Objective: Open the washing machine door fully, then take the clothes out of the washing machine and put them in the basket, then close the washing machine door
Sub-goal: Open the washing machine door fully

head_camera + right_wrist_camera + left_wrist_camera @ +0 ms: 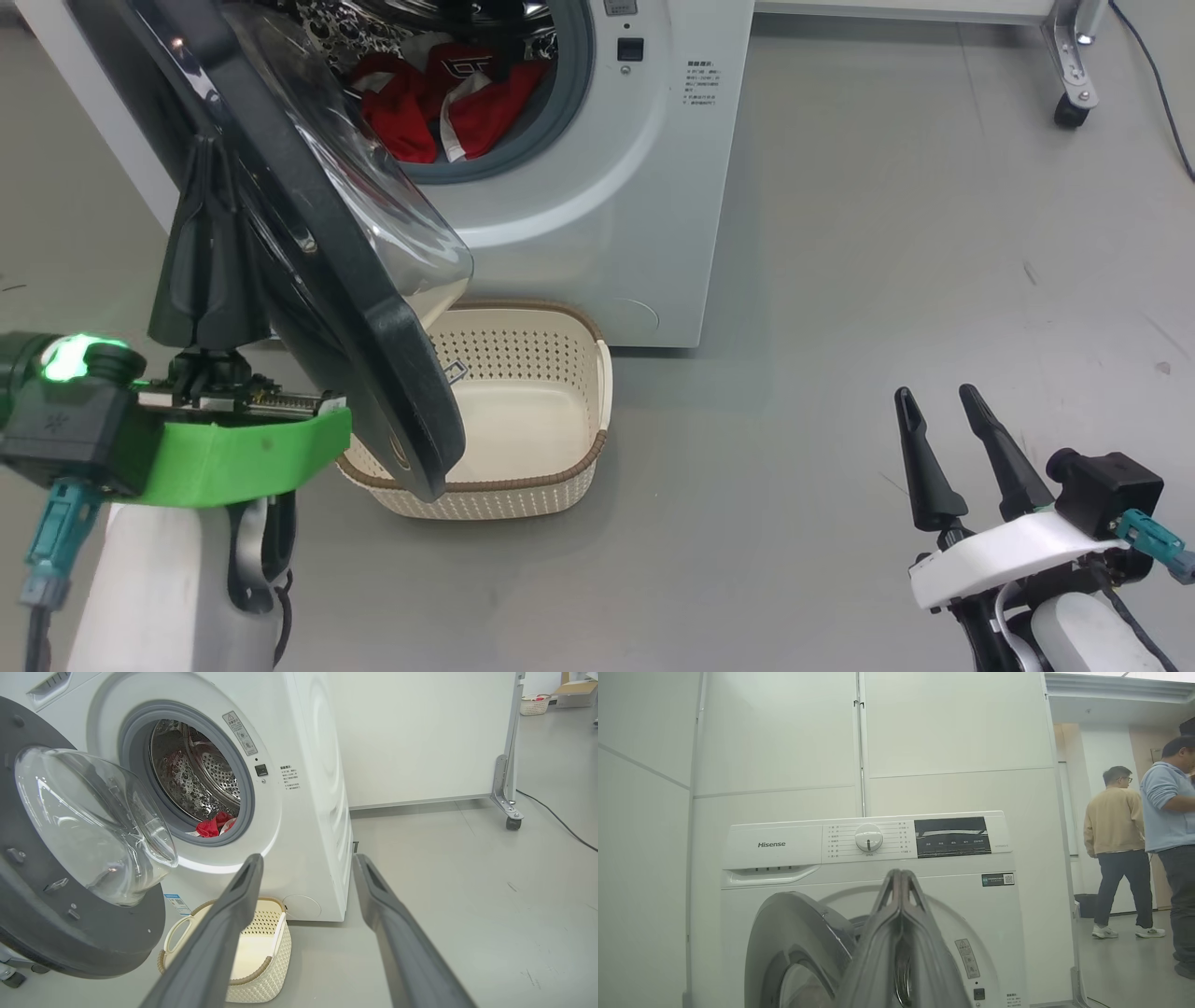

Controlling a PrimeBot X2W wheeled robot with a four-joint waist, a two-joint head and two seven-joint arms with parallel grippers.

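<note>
The white washing machine (607, 215) stands with its door (401, 373) swung out toward me, black rim and clear glass bowl (93, 821) over the basket's left side. Red clothes (439, 103) lie in the steel drum, also seen as clothes (215, 826) at its lower lip. The cream basket (532, 359) sits on the floor below the opening with nothing in it. My left gripper (207, 145) is shut on nothing, pointing up by the door's outer face; its fingers (901, 896) are pressed together. My right gripper (934, 392) stands open and apart, low right, its fingers (233, 914) spread wide.
Grey floor stretches to the right of the machine. A wheeled metal frame (1069, 103) and a black cable (1153, 84) are at the far right. Two persons (1113, 826) stand beyond the machine's right side. White wall panels (784, 742) back the machine.
</note>
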